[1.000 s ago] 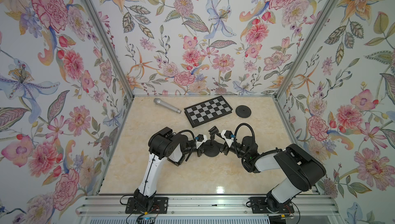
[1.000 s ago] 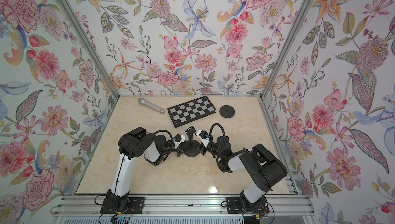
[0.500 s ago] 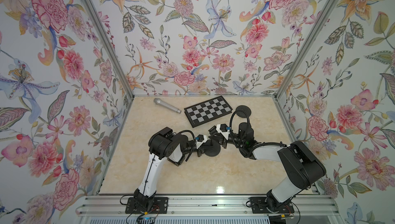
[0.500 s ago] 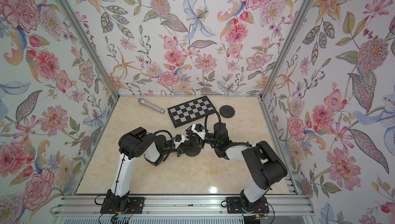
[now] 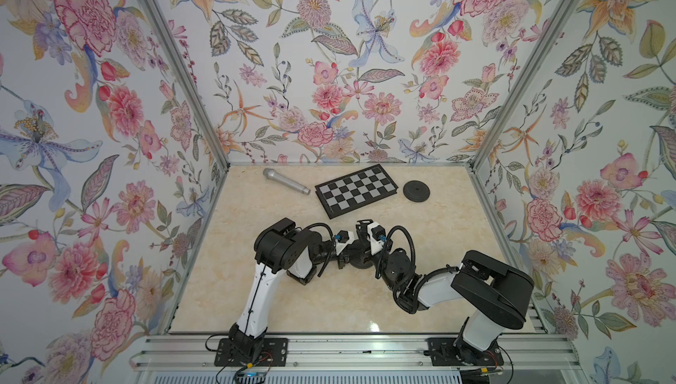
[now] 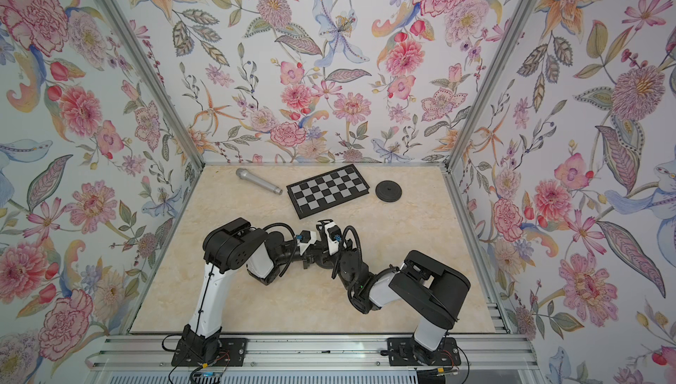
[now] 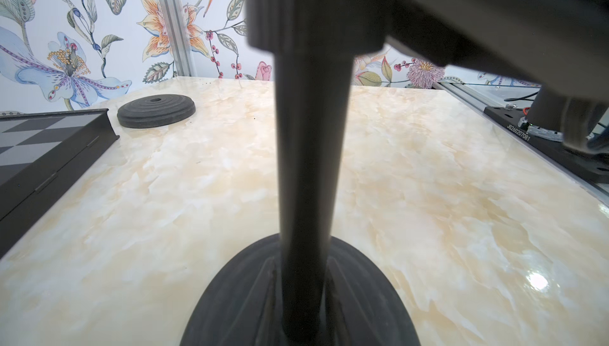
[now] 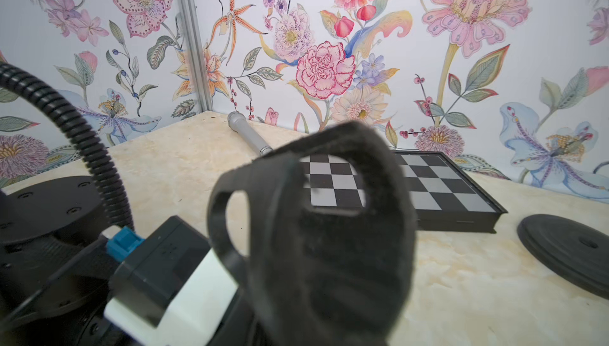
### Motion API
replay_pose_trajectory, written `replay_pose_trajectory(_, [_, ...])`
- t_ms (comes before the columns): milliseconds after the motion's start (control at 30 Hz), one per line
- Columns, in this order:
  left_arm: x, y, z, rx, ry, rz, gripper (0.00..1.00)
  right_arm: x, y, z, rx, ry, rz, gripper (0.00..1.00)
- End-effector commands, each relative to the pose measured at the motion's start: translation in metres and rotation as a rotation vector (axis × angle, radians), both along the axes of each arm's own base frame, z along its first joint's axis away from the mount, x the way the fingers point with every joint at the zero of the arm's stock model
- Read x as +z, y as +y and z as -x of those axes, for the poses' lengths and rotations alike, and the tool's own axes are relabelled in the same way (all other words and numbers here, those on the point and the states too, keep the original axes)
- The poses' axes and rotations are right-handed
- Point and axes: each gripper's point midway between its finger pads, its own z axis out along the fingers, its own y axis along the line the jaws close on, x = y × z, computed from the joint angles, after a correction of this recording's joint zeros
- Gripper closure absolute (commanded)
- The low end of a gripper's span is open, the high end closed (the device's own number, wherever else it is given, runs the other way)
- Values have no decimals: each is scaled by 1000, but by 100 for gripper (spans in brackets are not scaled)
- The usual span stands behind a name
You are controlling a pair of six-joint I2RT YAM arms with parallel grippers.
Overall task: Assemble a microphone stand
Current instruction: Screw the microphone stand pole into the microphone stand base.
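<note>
So there's a black-framed chessboard lying flat toward the far side of the marble-look tabletop, roughly centre and turned a bit off square to the back wall. All three walls are covered in floral wallpaper. There are aluminium posts in the far corners and an aluminium rail along the near edge.

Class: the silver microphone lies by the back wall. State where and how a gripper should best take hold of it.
Grip the microphone at mid-handle, from straight above, jaws across its width: it lies flat, and the handle is slimmer than the rounded head. Probably stay off the end near the chessboard.
</note>
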Motion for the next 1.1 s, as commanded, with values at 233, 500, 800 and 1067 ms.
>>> replay_pose_trajectory(233, [8,0,15,-8,-115,73,73,-25,-4,39,595,47,86,41])
replay_pose_trajectory(500, [9,-4,21,-48,-121,76,73,-10,-20,27,789,-15,171,39])
replay_pose_trajectory(800, [9,-5,23,-57,-124,77,73,1,-13,-1,911,-7,118,45])
replay_pose_trajectory(1067, [9,-5,21,-57,-123,79,72,-8,-6,-3,893,7,86,68])
